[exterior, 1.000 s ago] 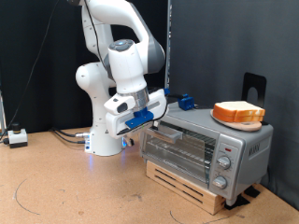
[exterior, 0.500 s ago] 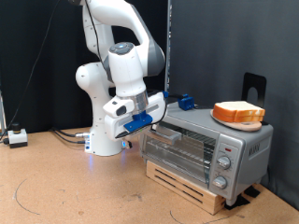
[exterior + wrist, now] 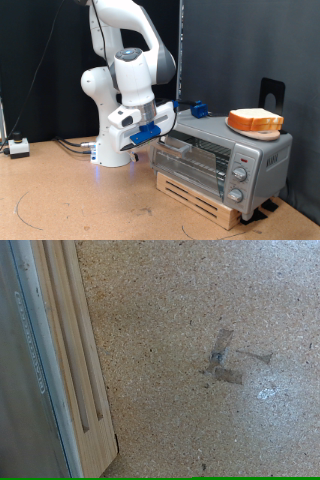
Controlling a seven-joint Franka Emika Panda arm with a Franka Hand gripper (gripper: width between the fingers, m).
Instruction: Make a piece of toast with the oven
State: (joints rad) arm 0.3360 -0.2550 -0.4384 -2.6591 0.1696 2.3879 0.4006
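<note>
The silver toaster oven (image 3: 225,158) stands on a wooden pallet (image 3: 200,195) at the exterior view's right, its glass door partly open. A slice of tan bread (image 3: 256,118) lies on a pale plate (image 3: 252,129) on top of the oven. My gripper (image 3: 160,130) hangs at the door's upper corner on the exterior view's left, close by the grey bar handle (image 3: 172,139); one fingertip shows below the hand. The wrist view shows no fingers, only the pallet's edge (image 3: 75,370), a grey oven surface (image 3: 18,390) and the floor.
The white arm base (image 3: 112,150) stands to the left of the oven. Cables and a small white box (image 3: 17,147) lie at the exterior view's far left. Tape marks (image 3: 225,360) are on the speckled board floor. A black stand (image 3: 272,92) rises behind the oven.
The hand has shifted slightly down and to the exterior view's left beside the oven door. The bread, plate and oven have not moved.
</note>
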